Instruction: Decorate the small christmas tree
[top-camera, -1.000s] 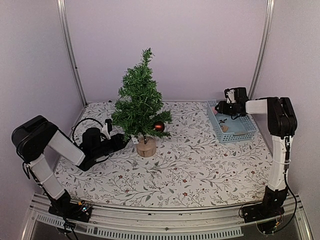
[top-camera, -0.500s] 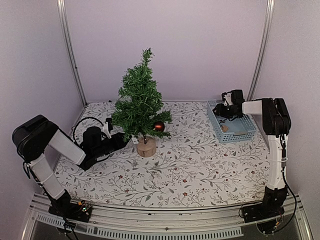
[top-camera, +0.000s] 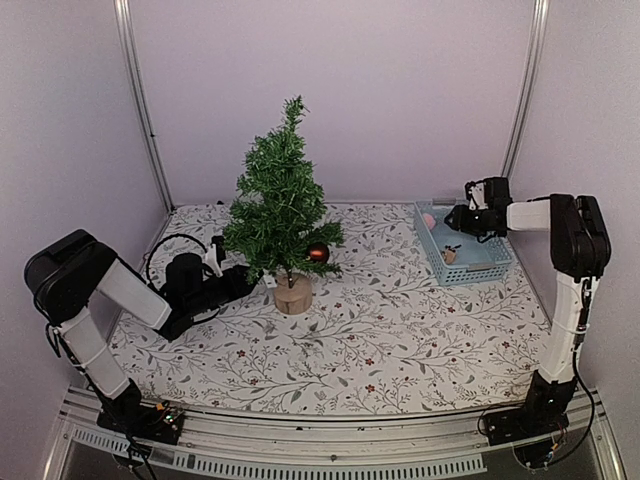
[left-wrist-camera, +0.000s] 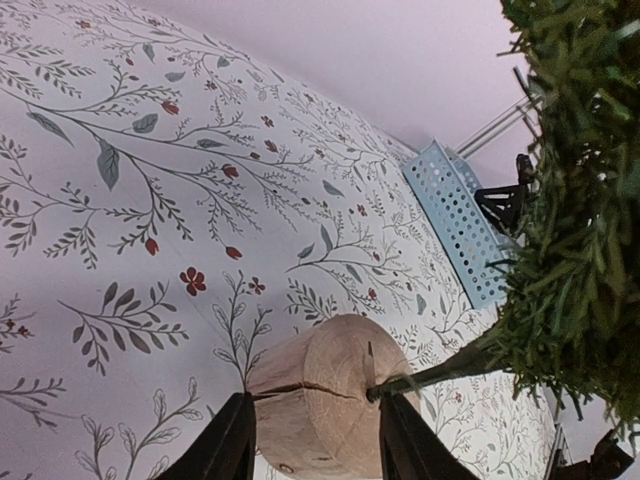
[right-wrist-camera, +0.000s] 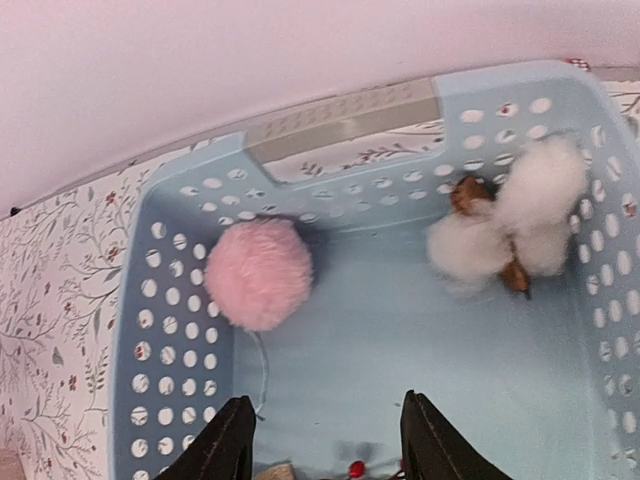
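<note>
The small christmas tree stands upright left of centre on its pale wooden stump, with a dark red ball hanging on its right side. My left gripper lies low beside the tree. In the left wrist view my left gripper is part open just short of the stump. My right gripper hovers over the light blue basket. Seen from the right wrist, my right gripper stands open with nothing between its fingers.
Inside the basket lie a pink pom-pom with a thin loop, a white cotton tuft ornament and a small piece with red berries. Pale walls and metal posts close in the floral tablecloth.
My right gripper has shifted a little to the right over the basket, which uncovers the pink pom-pom in the top view. The left arm and the tree have not moved.
</note>
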